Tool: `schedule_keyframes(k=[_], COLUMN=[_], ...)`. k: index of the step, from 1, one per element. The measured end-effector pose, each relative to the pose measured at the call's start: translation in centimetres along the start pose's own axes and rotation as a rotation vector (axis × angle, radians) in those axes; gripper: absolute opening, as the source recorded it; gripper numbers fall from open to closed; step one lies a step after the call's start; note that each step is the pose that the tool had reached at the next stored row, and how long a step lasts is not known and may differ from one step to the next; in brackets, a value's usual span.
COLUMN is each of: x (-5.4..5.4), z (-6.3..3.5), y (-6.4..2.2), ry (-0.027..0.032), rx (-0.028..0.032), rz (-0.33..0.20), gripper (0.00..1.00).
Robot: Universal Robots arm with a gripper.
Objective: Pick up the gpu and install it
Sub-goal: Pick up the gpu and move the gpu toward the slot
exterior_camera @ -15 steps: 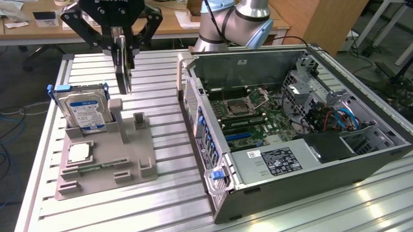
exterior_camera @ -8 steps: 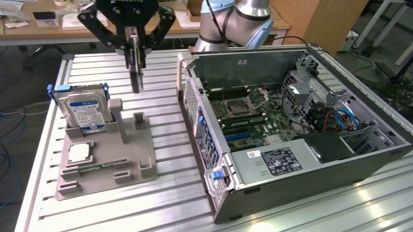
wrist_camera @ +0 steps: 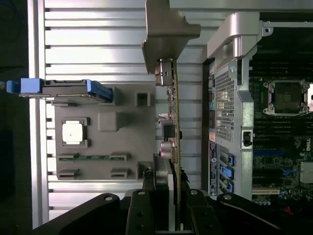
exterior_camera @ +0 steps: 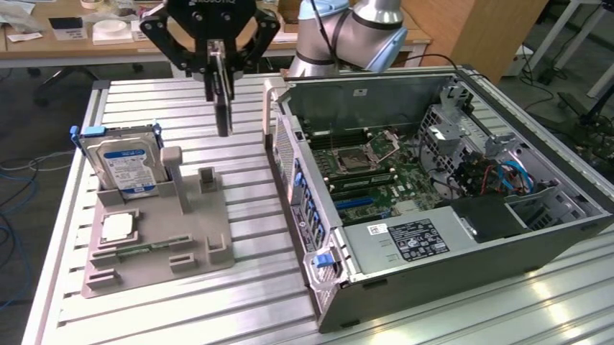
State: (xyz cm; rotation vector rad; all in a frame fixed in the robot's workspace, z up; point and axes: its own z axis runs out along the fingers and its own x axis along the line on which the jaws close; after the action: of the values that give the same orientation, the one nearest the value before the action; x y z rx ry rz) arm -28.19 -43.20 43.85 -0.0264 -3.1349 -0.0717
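Gripping the gpu [exterior_camera: 223, 108] near its top edge with the black end effector [exterior_camera: 220, 66], fingers pressed in narrow on its two flat sides. Hanging straight down, thin edge showing in the exterior view, up in the air and clear of the tabletop [exterior_camera: 249, 295]. Over the gap between the gray holder [exterior_camera: 158, 248] and the open computer case [exterior_camera: 461, 287]. Seen in the wrist view as a thin green-brown strip with a silver metal bracket [wrist_camera: 166, 34] at its far end, just beside the case wall.

Built of long silver metal slats with grooves between, shiny where the light falls. On the holder, a silver hard drive [exterior_camera: 123, 164] with a blue label, standing up, and a small square processor chip [exterior_camera: 116, 227] lying flat. Inside the case, a green board [exterior_camera: 384, 183] with a square socket [exterior_camera: 357, 157].

Behind all this, a wooden desk [exterior_camera: 48, 47] with small white things on top, and the gray robot arm [exterior_camera: 360, 29]. Down on the dark floor at the exterior view's left, some blue cables [exterior_camera: 19, 172].
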Motion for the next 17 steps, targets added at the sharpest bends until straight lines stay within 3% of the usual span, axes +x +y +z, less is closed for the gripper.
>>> schedule_keyframes(k=[17], x=[-7.5], z=[0.06], y=[0.12], ry=[0.0001], rx=[0.0001], rz=[-0.002], gripper=[0.28])
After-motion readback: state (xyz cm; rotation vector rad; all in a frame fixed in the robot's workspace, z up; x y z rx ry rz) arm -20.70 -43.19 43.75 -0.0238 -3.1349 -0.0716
